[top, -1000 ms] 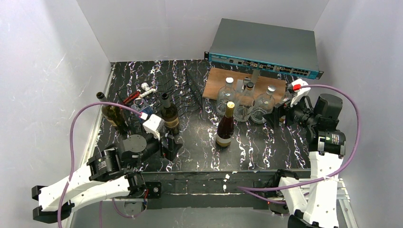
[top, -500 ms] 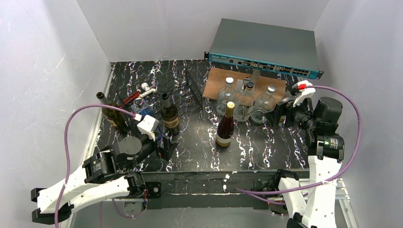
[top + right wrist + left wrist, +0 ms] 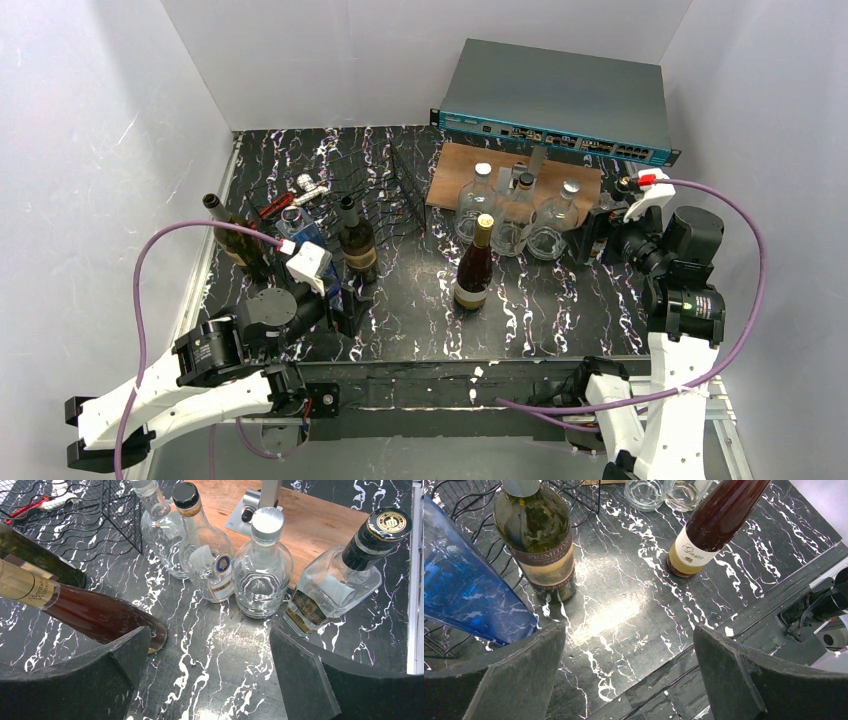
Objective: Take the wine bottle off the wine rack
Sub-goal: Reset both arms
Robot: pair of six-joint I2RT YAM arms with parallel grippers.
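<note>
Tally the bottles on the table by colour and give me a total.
Clear glass bottles: 4
Dark green bottles: 2
Blue bottle: 1
Red-brown bottle: 1
Total: 8

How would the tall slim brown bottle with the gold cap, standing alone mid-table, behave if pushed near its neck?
The slim bottle is tall over a narrow base, so a push up high would probably tip it rather than slide it. Its glass looks smooth and glossy, so a grip may slip. Round-bodied, it would likely roll once down.
</note>
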